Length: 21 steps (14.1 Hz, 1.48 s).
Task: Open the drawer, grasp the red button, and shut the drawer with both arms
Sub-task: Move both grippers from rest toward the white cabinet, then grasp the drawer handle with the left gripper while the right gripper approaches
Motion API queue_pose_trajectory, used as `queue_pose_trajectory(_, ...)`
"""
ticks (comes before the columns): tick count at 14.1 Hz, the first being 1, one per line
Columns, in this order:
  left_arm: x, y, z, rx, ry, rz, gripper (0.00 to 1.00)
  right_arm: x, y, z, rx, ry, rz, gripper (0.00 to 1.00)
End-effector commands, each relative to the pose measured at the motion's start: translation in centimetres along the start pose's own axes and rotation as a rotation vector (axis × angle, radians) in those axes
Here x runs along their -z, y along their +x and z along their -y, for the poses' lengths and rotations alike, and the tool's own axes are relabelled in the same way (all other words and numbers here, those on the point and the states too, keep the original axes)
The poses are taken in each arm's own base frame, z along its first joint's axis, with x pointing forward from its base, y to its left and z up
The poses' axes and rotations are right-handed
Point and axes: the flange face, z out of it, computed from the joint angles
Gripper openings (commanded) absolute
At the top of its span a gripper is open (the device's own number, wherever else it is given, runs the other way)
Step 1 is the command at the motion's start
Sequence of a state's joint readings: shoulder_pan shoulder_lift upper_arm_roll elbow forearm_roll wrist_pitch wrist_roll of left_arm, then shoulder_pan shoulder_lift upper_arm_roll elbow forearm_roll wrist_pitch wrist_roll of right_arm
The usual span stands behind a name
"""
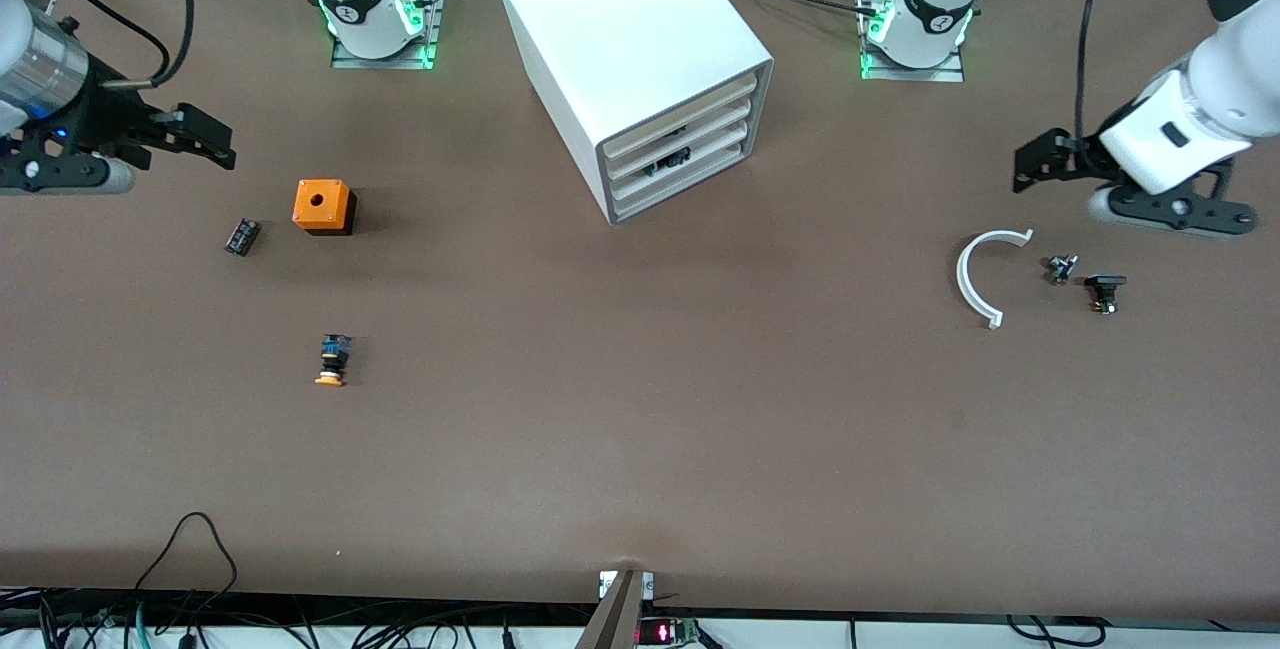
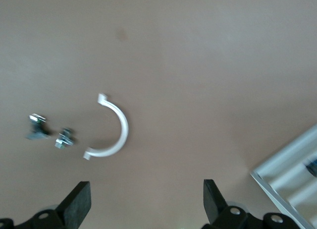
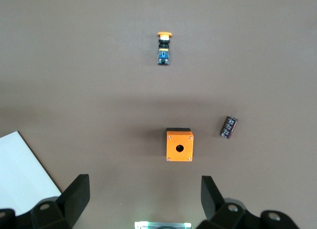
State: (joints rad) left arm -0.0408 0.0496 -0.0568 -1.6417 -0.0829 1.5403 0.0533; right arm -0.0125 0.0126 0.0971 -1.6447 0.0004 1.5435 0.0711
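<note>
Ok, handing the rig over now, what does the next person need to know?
Left gripper: open, empty, over bare table by the white curved piece.
Right gripper: open, empty, over the table by the orange box.
Drawer unit: mid-table, none of its drawers pulled out.
Red button: not in view. The one on the table is the orange-capped button.
Done: nothing.
Left: open drawer, take button, close drawer.

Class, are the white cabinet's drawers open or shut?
Shut: every drawer front in the white drawer cabinet sits flush with its frame; none is pulled out.
</note>
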Motion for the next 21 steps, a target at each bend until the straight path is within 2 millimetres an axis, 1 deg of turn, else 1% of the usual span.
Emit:
queue_pose_trajectory(1,-1.4,1.2,-1.1,-0.039,-0.115,0.070,1.00,-1.6,0.9,0.6,0.027,0.001,0.041,0.99)
queue_pose_trajectory(2,-1.8,1.4,-1.4,-0.042,-0.134,0.079,1.00,-2.6,1.7,1.3,0.027,0.001,0.046,0.99)
queue_pose_trajectory(3,-2.2,1.6,-1.7,-0.042,-0.163,0.090,1.00,-3.5,2.5,1.6,0.030,0.003,0.038,0.99)
queue_pose_trajectory(4,-3.2,1.9,-2.1,-0.048,-0.203,0.117,1.00,-4.7,3.5,1.7,0.030,0.006,0.031,0.99)
queue_pose_trajectory(6,-5.3,2.4,-2.8,-0.052,-0.282,0.185,1.00,-7.0,5.2,3.1,0.002,0.011,0.020,0.99)
queue_pose_trajectory(7,-6.2,2.5,-3.4,-0.052,-0.329,0.212,1.00,-8.2,5.7,4.7,-0.024,0.007,0.025,0.99)
queue_pose_trajectory(8,-7.1,2.9,-4.1,-0.055,-0.380,0.234,1.00,-9.1,6.2,5.7,-0.049,0.006,0.021,0.99)
queue_pose_trajectory(9,-8.3,3.3,-5.5,-0.069,-0.406,0.254,1.00,-10.0,6.7,6.4,-0.075,0.006,0.023,0.99)
queue_pose_trajectory(10,-8.9,3.5,-6.1,-0.076,-0.412,0.260,1.00,-10.7,7.1,7.4,-0.089,0.007,0.018,0.99)
queue_pose_trajectory(11,-9.8,3.8,-7.1,-0.087,-0.431,0.274,1.00,-11.2,7.2,8.7,-0.111,0.007,0.010,0.99)
queue_pose_trajectory(12,-10.9,3.9,-8.2,-0.102,-0.467,0.293,1.00,-11.9,7.3,10.9,-0.138,0.001,0.001,0.99)
queue_pose_trajectory(13,-12.1,4.0,-8.5,-0.113,-0.507,0.293,1.00,-12.4,7.1,13.1,-0.172,-0.005,-0.009,0.99)
queue_pose_trajectory(14,-14.0,4.0,-8.7,-0.150,-0.550,0.283,1.00,-13.2,7.0,15.2,-0.204,-0.010,-0.009,0.99)
queue_pose_trajectory(15,-16.2,4.4,-8.9,-0.220,-0.619,0.273,1.00,-13.6,6.6,17.2,-0.230,-0.009,-0.015,0.99)
queue_pose_trajectory(16,-19.0,4.7,-9.0,-0.278,-0.699,0.273,1.00,-13.4,6.2,18.9,-0.253,-0.007,-0.026,0.99)
queue_pose_trajectory(17,-20.8,4.7,-9.1,-0.282,-0.758,0.247,1.00,-13.1,5.8,20.3,-0.275,-0.003,-0.032,0.99)
queue_pose_trajectory(18,-22.1,4.3,-9.8,-0.236,-0.810,0.203,1.00,-13.2,5.4,21.5,-0.302,-0.004,-0.033,0.99)
queue_pose_trajectory(19,-23.7,3.4,-11.9,-0.199,-0.865,0.169,1.00,-13.6,5.0,23.1,-0.325,-0.004,-0.031,0.99)
queue_pose_trajectory(21,-26.4,1.1,-15.4,-0.091,-0.911,0.095,1.00,-13.0,5.7,24.5,-0.392,0.022,-0.041,0.99)
